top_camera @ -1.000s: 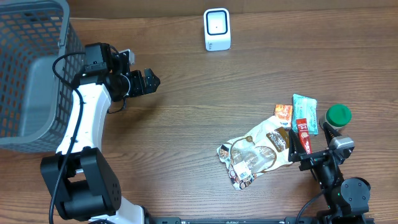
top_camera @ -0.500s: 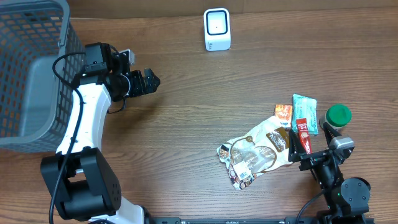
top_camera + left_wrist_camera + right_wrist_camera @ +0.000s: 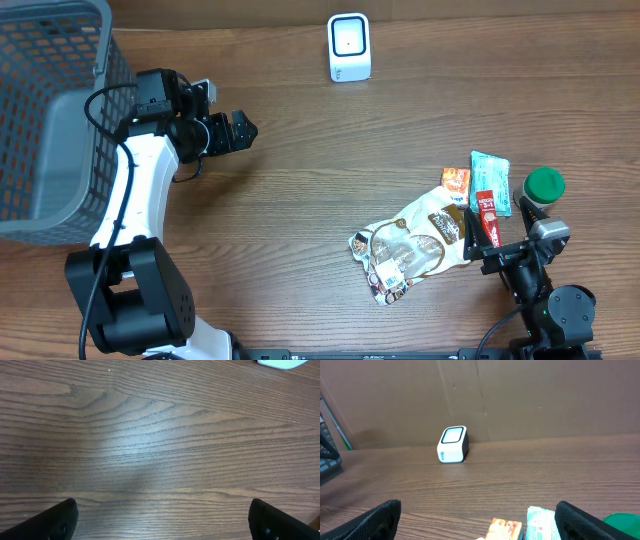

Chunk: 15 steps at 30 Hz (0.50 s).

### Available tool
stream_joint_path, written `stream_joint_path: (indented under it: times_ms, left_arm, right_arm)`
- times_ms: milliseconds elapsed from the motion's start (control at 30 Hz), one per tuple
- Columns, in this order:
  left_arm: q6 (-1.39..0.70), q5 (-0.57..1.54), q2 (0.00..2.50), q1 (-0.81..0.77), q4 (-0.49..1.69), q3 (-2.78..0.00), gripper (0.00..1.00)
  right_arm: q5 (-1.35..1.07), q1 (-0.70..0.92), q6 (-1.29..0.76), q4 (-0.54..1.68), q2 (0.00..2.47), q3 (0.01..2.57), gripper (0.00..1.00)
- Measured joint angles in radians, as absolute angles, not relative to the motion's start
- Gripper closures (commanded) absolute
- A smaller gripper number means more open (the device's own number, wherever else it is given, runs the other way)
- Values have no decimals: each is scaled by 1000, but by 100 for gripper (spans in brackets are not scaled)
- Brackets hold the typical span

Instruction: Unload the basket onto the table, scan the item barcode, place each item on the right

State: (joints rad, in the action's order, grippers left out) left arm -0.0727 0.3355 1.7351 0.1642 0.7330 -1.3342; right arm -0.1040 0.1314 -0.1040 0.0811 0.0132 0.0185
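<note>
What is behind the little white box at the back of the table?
A brown cardboard wall stands behind the white scanner, with wooden table showing beside it. The patch straight behind it is hidden by its own body.

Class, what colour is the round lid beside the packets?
Green. The round plastic lid shows best in the overhead view.

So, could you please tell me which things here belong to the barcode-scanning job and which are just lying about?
Job: white scanner, snack bag, orange packet, teal packet, red packet, green-lidded jar; any of these could be the item.
Lying about: grey mesh basket, likely not needed for the scan itself.
</note>
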Motion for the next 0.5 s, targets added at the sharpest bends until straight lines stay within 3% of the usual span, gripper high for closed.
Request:
stream_joint_path:
  times_ms: [500]
  left_arm:
    - [-73,335,1708,164,734,-1334,0]
  right_arm:
    - [-104,131,-104,80,13,19,0]
